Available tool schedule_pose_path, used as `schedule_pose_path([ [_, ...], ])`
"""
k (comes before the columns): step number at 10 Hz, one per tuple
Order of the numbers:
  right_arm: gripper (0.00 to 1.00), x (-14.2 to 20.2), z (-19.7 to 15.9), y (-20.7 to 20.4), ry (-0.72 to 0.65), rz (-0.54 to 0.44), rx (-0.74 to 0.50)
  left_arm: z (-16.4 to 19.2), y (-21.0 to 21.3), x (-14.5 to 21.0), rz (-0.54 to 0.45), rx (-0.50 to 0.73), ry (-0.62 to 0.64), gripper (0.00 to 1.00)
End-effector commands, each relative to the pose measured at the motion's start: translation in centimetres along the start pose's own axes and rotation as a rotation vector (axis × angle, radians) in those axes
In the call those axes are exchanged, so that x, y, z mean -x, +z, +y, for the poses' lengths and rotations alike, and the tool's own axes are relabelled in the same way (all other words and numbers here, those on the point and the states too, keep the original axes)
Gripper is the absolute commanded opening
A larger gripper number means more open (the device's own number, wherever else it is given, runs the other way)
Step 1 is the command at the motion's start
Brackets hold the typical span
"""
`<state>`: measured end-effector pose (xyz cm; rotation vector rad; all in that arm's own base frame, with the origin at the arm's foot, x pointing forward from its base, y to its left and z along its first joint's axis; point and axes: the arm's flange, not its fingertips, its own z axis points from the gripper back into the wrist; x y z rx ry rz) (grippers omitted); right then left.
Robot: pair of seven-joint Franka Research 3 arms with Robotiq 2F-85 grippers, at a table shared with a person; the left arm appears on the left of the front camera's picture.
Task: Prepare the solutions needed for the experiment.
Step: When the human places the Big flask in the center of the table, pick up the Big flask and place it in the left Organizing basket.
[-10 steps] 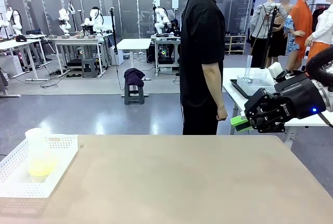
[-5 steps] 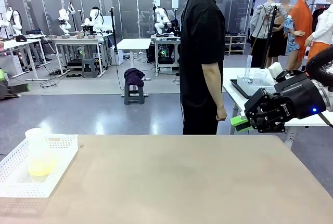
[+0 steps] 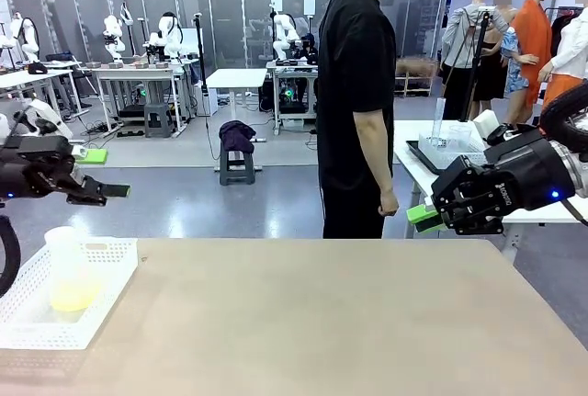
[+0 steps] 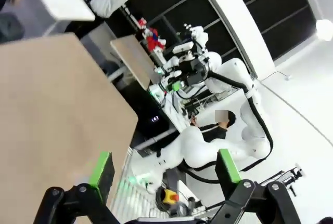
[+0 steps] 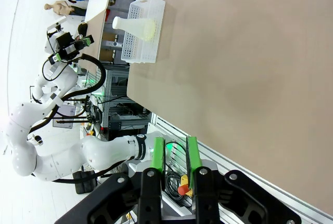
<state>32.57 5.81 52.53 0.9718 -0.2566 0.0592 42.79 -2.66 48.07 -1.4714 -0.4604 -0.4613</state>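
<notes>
The solutions [image 3: 72,298] form a shallow pale yellow layer in a clear conical flask [image 3: 66,267], which stands in a white perforated basket [image 3: 110,258] at the table's left edge. In the right wrist view the flask [image 5: 134,25] lies far off in the same basket [image 5: 151,47]. My left gripper [image 3: 103,174] hovers open above and behind the basket, nothing between its fingers [image 4: 102,171]. Past the table's far right corner, my right gripper [image 3: 421,217] hangs in the air. Its green pads [image 5: 158,154] are nearly together, a narrow gap between them holding nothing.
A person in a black shirt [image 3: 356,93] stands at the far side, arms down, right of centre. Behind the right gripper a white side table [image 3: 413,152] carries a dark tray with clear labware [image 3: 450,139]. The tan tabletop [image 3: 322,313] is bare apart from the basket.
My left arm has swung in from the left edge and now hovers over the basket. The right gripper, flask and person have stayed put.
</notes>
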Motion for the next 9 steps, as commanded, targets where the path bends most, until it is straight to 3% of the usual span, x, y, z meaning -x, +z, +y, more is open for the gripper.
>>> schedule_pose_path([
  [1,0.23,-0.1,0.0,0.0,0.016,-0.007,-0.017,-0.8,1.1,-0.2,0.05,-0.017,0.123,1.0],
  [9,0.23,-0.1,0.0,0.0,0.016,-0.007,-0.017,0.2,0.9,0.5,0.031,-0.024,0.104,1.0],
])
